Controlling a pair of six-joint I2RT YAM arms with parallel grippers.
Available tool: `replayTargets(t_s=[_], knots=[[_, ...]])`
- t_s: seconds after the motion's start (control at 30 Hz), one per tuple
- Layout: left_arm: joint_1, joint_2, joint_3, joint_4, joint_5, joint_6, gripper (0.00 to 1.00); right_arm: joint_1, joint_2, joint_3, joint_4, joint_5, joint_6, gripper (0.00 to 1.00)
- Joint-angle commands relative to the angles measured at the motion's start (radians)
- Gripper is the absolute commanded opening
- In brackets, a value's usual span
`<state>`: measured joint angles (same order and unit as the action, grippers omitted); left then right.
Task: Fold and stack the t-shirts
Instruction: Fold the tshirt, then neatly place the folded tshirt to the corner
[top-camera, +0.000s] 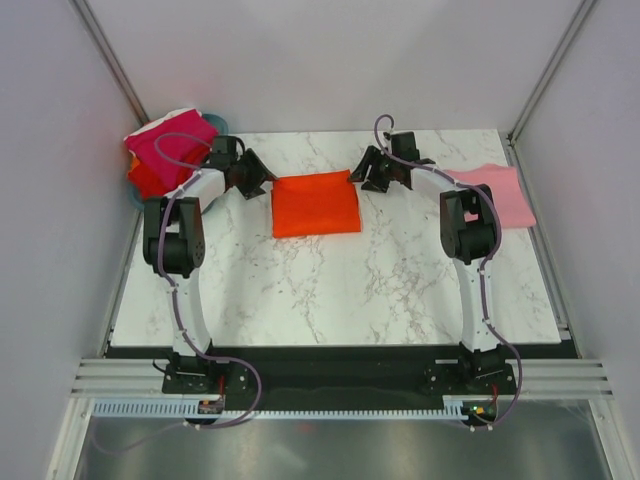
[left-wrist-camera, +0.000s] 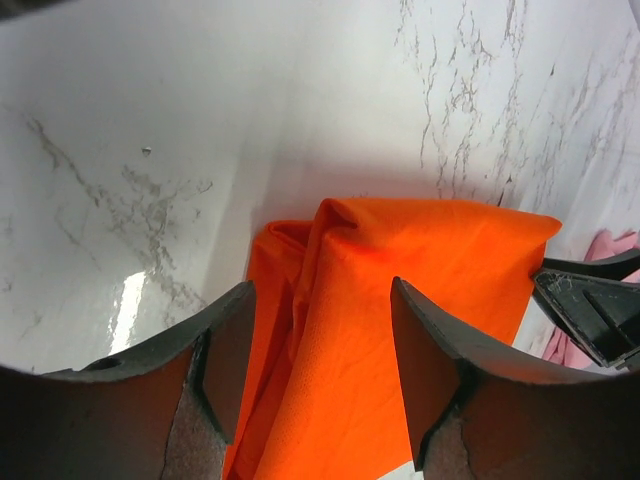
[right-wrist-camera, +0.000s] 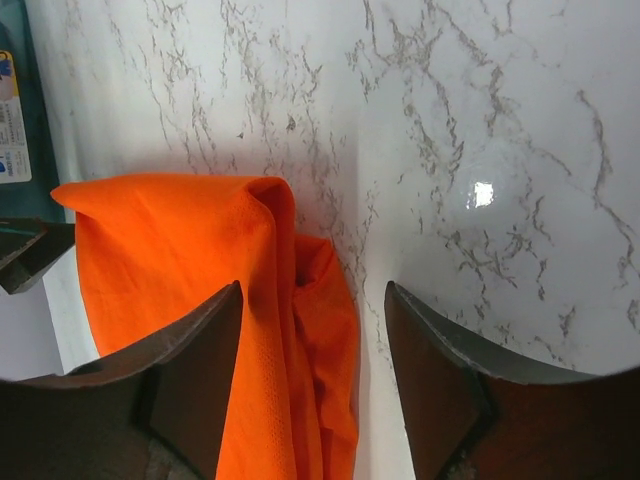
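A folded bright orange-red cloth t-shirt (top-camera: 316, 203) lies on the white marble surface (top-camera: 330, 290) between the left end effector (top-camera: 264, 179) and right end effector (top-camera: 364, 172), each beside its edge, jaws apart.

- No word, brand, number or sign can be read in any view.
- A pale label (right-wrist-camera: 12, 120) sits on the teal basket (right-wrist-camera: 40, 100) at the far left; its blue mark and fine print are too small to make out.
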<state>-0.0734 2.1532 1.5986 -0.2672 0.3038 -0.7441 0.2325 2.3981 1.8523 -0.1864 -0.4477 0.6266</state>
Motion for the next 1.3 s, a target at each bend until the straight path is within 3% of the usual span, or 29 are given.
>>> replayTargets(t_s=[0.0, 0.4, 0.7, 1.13, 1.27], knots=[[0.0, -0.07, -0.029, -0.003, -0.034, 0.063, 0.64, 0.005, -0.037, -0.019, 0.033, -0.016, -0.021, 0.65], [-0.009, -0.019, -0.062, 0.008, -0.017, 0.071, 0.61, 0.007, 0.068, 0.034, 0.025, -0.083, 0.038, 0.48], [-0.009, -0.01, -0.071, 0.036, 0.015, 0.086, 0.56, 0.007, 0.087, 0.056, 0.024, -0.089, 0.05, 0.12], [-0.009, 0.003, -0.127, 0.124, 0.047, 0.086, 0.55, 0.008, 0.084, 0.056, 0.024, -0.097, 0.058, 0.07], [-0.011, 0.034, -0.126, 0.146, 0.072, 0.069, 0.49, 0.007, 0.085, 0.056, 0.025, -0.102, 0.061, 0.06]])
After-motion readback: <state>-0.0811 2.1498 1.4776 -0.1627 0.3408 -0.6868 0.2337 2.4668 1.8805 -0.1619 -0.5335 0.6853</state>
